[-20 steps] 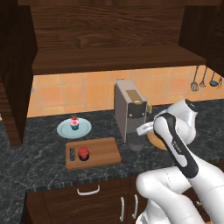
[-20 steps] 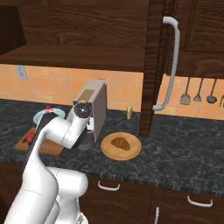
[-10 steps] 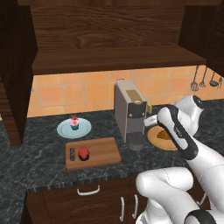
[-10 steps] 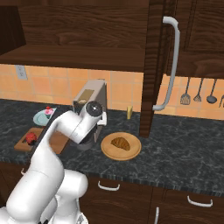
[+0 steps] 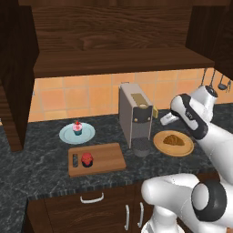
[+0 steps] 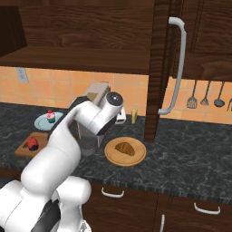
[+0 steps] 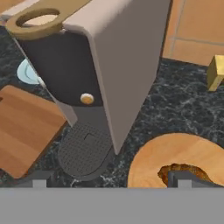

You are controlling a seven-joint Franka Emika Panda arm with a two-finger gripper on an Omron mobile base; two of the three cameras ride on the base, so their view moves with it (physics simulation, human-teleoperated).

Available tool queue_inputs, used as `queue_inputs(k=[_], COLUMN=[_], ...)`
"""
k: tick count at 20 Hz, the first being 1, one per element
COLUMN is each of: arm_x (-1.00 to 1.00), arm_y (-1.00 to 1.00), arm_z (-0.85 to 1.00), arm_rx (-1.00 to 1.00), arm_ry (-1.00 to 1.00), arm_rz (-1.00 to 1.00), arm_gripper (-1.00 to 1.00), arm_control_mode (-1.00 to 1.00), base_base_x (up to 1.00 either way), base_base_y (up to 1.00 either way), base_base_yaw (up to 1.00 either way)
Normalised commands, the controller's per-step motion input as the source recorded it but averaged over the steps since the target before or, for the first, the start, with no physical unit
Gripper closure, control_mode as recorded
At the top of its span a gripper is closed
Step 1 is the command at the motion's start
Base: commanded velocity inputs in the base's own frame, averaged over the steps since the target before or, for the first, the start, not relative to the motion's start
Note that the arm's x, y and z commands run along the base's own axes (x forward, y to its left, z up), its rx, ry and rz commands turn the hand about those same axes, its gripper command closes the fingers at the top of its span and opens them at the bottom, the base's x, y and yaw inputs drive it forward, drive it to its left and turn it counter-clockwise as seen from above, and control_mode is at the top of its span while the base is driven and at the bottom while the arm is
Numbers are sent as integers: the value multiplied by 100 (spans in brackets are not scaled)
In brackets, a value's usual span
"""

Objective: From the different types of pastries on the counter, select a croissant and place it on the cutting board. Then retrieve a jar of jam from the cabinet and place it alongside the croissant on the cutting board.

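The golden-brown croissant (image 5: 174, 139) (image 6: 125, 148) (image 7: 176, 171) lies on a round wooden plate (image 5: 160, 144) (image 7: 175, 151), right of the coffee machine. On the counter to the left lies the cutting board (image 5: 107, 157) (image 6: 21, 148) (image 7: 24, 127), with the red-topped cupcake standing near its slot end. The pink cupcake (image 5: 77, 128) (image 6: 50, 115) sits on a blue plate behind the board. My gripper (image 7: 111, 180) (image 5: 165, 121) hangs open and empty high above the counter, between the machine and the croissant's plate. Its right fingertip shows over the croissant.
A tall grey coffee machine (image 5: 135, 116) (image 7: 109, 65) stands close on the gripper's left. A small yellow block (image 7: 216, 72) (image 6: 134, 116) sits by the tiled wall. The open cabinet door (image 6: 161, 68) with its long handle hangs right of the plate. Utensils (image 6: 206, 97) hang on the wall.
The arm has swung right and back, from in front of the coffee machine to beside it, near the croissant's plate. The red-topped cupcake stays on the board.
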Motion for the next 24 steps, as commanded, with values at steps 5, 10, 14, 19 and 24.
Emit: queue_inputs(k=[5, 10, 14, 19, 24], arm_x=[-39, 7, 45, -10, -10], arm_y=[-41, -31, -55, 1, 7], arm_z=[-63, -9, 0, -45, -39], arm_rx=[-30, -11, -10, -24, -13], arm_ry=[0, 0, 1, 3, 3], arm_rz=[9, 3, 5, 1, 6], arm_gripper=[-100, -100, -100, -100, -100], arm_control_mode=[-100, -100, -100, -100, -100], base_base_x=[0, 0, 0, 0, 0], base_base_y=[0, 0, 0, 0, 0], base_base_yaw=[0, 0, 0, 0, 0])
